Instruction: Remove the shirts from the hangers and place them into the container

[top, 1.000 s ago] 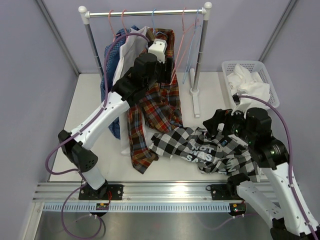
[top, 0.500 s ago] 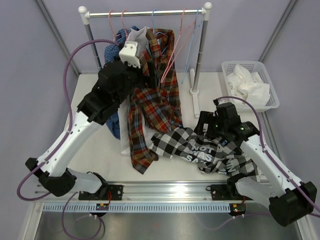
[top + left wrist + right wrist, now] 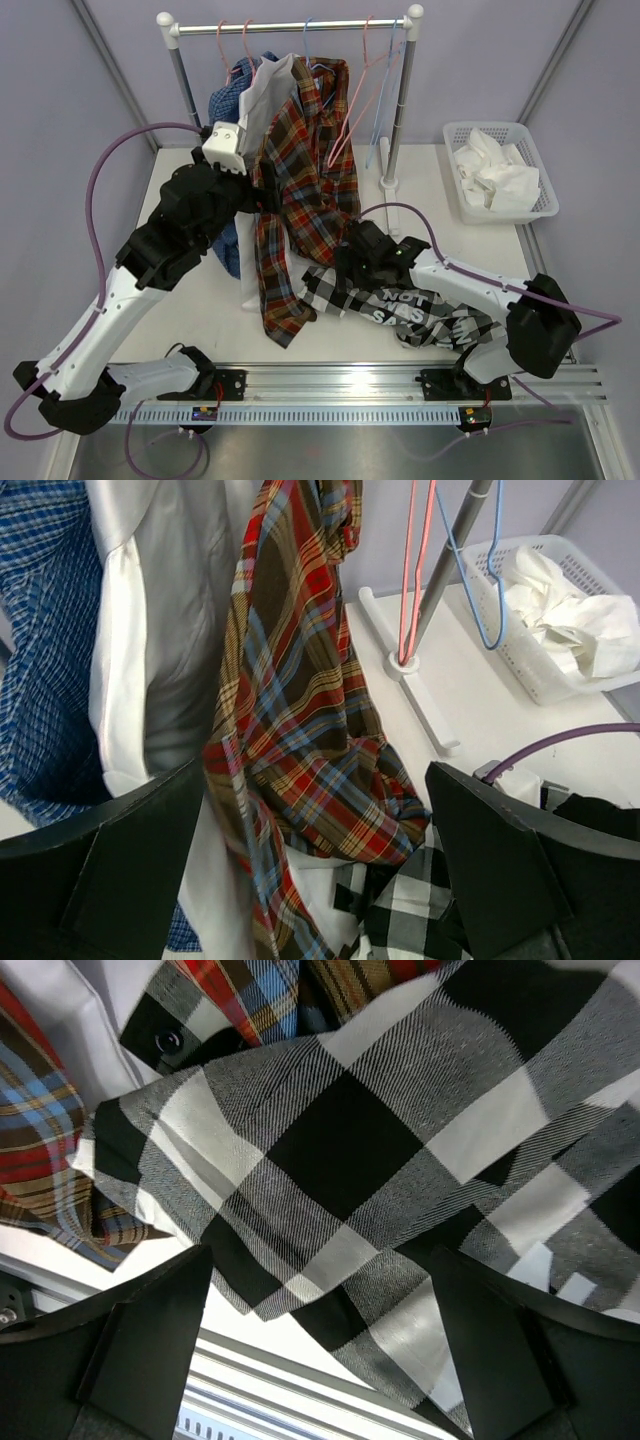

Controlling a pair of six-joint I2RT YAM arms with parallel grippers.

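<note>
The red-orange plaid shirt (image 3: 310, 190) hangs from the rail and trails onto the table, beside a white shirt (image 3: 262, 95) and a blue checked shirt (image 3: 228, 95). My left gripper (image 3: 262, 195) is open just left of the plaid shirt (image 3: 300, 680), which shows beyond its fingers, ungripped. The black-and-white checked shirt (image 3: 400, 300) lies crumpled on the table. My right gripper (image 3: 345, 270) hovers open over the left end of this checked shirt (image 3: 340, 1140). The container (image 3: 452, 130) at the right holds a white shirt (image 3: 495, 172). Bare pink hangers (image 3: 365, 60) and a light blue hanger (image 3: 385, 110) hang on the rail.
The rack's rail (image 3: 290, 25) spans the back, its right post standing on a white foot (image 3: 392, 205) between the shirts and the container. A metal track (image 3: 330, 385) runs along the near table edge. Purple cables loop off both arms.
My left gripper opened and drew back down-left from the rail, away from the plaid shirt. My right arm swung left across the checked shirt to its left end.
</note>
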